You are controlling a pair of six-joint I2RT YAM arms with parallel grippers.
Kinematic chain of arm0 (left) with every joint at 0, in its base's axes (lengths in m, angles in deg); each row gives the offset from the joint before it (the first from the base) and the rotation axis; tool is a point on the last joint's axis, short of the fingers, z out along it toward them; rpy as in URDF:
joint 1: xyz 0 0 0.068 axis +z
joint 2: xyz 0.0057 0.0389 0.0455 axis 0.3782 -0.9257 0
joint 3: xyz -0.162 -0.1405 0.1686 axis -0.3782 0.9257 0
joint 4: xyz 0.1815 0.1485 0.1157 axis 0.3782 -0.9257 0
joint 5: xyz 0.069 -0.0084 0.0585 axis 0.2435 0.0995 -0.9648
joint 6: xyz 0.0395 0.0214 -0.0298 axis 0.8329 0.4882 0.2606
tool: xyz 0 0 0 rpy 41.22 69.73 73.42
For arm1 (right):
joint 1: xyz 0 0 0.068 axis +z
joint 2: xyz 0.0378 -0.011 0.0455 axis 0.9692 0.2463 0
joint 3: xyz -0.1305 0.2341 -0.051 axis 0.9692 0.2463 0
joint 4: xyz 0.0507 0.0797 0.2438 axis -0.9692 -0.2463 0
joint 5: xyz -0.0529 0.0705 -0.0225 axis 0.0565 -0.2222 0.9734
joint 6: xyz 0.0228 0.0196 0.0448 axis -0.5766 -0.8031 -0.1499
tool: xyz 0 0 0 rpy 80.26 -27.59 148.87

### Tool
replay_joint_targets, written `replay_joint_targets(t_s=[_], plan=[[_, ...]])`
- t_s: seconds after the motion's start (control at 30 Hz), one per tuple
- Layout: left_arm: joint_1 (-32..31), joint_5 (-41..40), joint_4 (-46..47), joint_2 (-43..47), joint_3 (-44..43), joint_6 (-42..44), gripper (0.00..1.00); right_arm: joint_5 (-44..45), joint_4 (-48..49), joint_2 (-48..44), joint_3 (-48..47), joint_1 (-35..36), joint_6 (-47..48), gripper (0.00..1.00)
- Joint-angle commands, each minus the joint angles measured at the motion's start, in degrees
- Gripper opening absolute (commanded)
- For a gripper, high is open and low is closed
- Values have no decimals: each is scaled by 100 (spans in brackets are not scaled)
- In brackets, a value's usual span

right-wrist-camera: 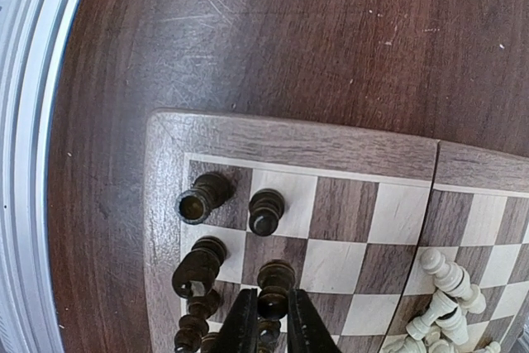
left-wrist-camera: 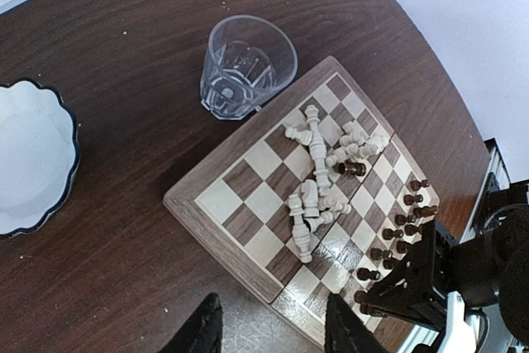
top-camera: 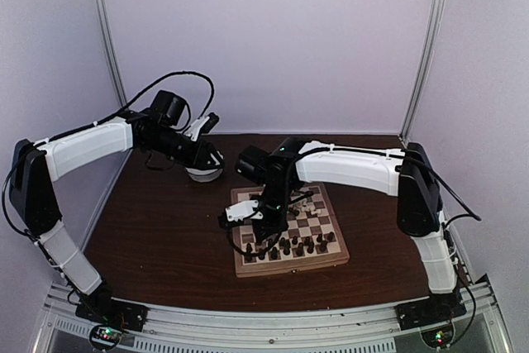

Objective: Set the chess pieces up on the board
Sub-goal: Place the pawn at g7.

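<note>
A brown-and-cream checkered pattern was shown on the square light-wood chessboard [left-wrist-camera: 248, 204], which was framed by a pale, grained rim. The dark brown turned wooden chess pieces [right-wrist-camera: 266, 211] were gathered along one edge of the board, and the cream-white turned chess pieces [left-wrist-camera: 318, 159] at its middle. The dark brown grained wooden tabletop [left-wrist-camera: 124, 88] was seen all around the board. Beside the board, a clear, colourless glass tumbler [left-wrist-camera: 246, 65] and a white scalloped bowl [left-wrist-camera: 29, 155] edged with a dark line were seen.
</note>
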Motion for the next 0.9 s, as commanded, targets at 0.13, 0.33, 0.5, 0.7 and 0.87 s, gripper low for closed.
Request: replay_joint_targets(t_s=[0.13,0.33,0.5,0.7,0.87], plan=[[11,-13,237,197,43,-44,43,159,-143,77,-52,53,1,13],[11,-2,233,174,38,-44,43,83,-159,71,41,87,20,13],[11,27,227,154,34,-46,43,88,-134,94,69,97,29,14],[11,52,213,140,25,-48,43,73,-135,153,65,108,33,14],[11,62,209,146,26,-44,43,90,-155,201,73,115,27,14]])
